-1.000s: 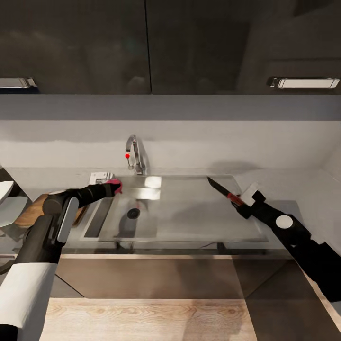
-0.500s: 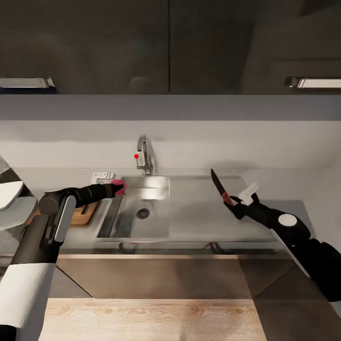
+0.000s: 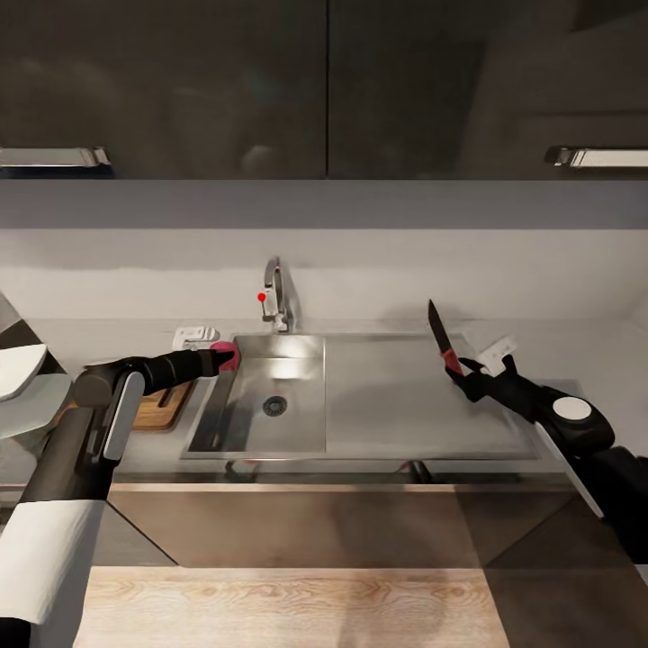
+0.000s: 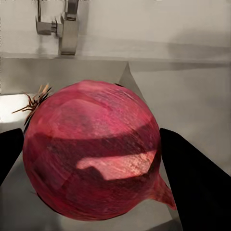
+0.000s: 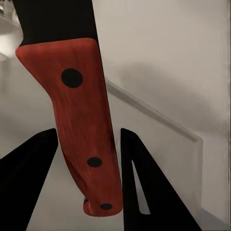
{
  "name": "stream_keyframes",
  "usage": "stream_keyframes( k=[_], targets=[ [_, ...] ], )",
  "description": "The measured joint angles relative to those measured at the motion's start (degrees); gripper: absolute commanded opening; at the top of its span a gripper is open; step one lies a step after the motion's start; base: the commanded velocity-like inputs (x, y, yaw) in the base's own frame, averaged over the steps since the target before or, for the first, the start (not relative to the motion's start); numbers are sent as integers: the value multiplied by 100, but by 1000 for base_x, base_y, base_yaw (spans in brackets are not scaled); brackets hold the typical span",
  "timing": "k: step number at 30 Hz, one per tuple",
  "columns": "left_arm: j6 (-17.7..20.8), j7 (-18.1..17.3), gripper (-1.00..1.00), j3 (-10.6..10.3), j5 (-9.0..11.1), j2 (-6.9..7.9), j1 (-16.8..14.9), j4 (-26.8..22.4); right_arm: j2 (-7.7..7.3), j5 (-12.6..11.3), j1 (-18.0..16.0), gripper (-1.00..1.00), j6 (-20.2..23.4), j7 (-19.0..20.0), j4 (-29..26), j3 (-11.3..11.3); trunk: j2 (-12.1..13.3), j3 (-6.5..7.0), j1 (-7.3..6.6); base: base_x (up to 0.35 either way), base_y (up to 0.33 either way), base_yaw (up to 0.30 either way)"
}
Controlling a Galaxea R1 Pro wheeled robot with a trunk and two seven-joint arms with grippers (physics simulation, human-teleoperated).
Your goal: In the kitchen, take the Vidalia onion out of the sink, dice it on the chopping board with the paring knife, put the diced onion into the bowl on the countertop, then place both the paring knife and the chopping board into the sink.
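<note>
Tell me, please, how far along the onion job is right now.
Early. The left gripper holds the whole onion at the sink's left rim, out of the basin; the right gripper holds the paring knife above the drainboard. The chopping board waits beside the sink. Dicing, bowling and sinking both tools remain.

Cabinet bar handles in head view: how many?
2. One chrome handle on the upper cabinets above the left arm, cut by the picture edge; one handle above the right arm, also cut by the edge. More may lie outside the picture.
</note>
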Motion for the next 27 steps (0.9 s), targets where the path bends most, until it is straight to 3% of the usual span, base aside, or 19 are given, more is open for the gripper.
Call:
stream_keyframes(
  k=[4,7,9,11,14,15,27],
  targets=[
    [2,0,-100,4,-3,-1,-1,-2,-1,-6,1,-100,0,5,-5,-332,0,0,0,0,244,0],
    [2,0,-100,2,-3,-1,-2,0,0,-9,1,-100,1,8,-7,-365,0,0,0,0,275,0],
    [2,0,-100,-2,-3,-1,1,13,-1,-12,0,-100,62,17,-8,-809,0,0,0,0,264,0],
    [2,0,-100,-2,-4,-1,0,16,-1,-20,0,-100,164,77,-8,-1061,0,0,0,0,228,0],
    [2,0,-100,-3,-3,0,1,19,-2,-30,1,-100,324,327,-8,-1262,0,0,0,0,212,0],
    [2,0,-100,-3,-4,-1,-1,22,-4,-33,0,-100,382,577,-8,-1324,0,0,0,0,218,0],
    [2,0,-100,-3,-2,-2,4,39,-4,-31,2,-100,397,784,-8,-1367,0,0,-1,14,171,0]
  ],
)
